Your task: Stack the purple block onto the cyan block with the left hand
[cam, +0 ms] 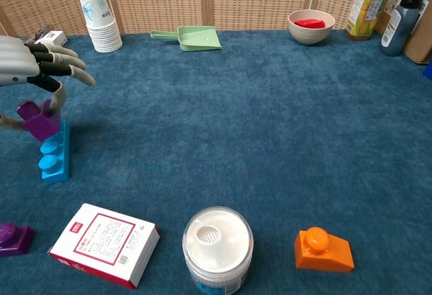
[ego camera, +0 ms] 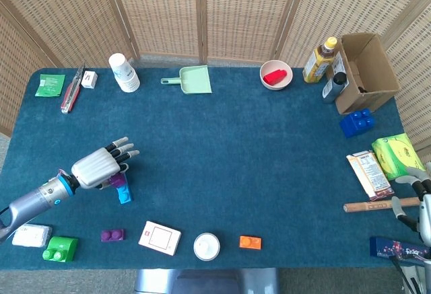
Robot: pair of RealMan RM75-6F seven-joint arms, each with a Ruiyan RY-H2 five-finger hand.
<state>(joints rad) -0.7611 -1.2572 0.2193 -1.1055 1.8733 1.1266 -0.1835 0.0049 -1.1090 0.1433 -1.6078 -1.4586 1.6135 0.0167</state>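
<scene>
- Table (ego camera: pixel 229 153): dark blue carpet-like felt covers the whole top. The cyan block is my landmark for everything below.
- Left hand (ego camera: pixel 100 168): metal-grey shell with dark fingers, over the far end of the cyan block. It pinches the purple block between thumb and a finger, the rest splayed out.
- Right hand (ego camera: pixel 423 203): only an edge shows at the far side of the table from the cyan block; can't tell if its fingers are apart or together.
- Cyan block (cam: pixel 52 151): long, narrow glossy plastic brick with a single row of round studs, lying flat on the felt.
- Purple block (cam: pixel 36 119): small, chunky, glossy, one stud showing on top. It sits over the cyan block's far end, tilted; can't tell if it's touching the studs yet.
- Step in hand, my read: seating the purple block. Level it first, line its underside up with the far studs, then press straight down. Felt is soft and the cyan block is thin, so an off-axis push could skate or tip it.
- Spare purple brick (ego camera: pixel 112 235): near side of the cyan block, by the table's edge, not involved.
</scene>
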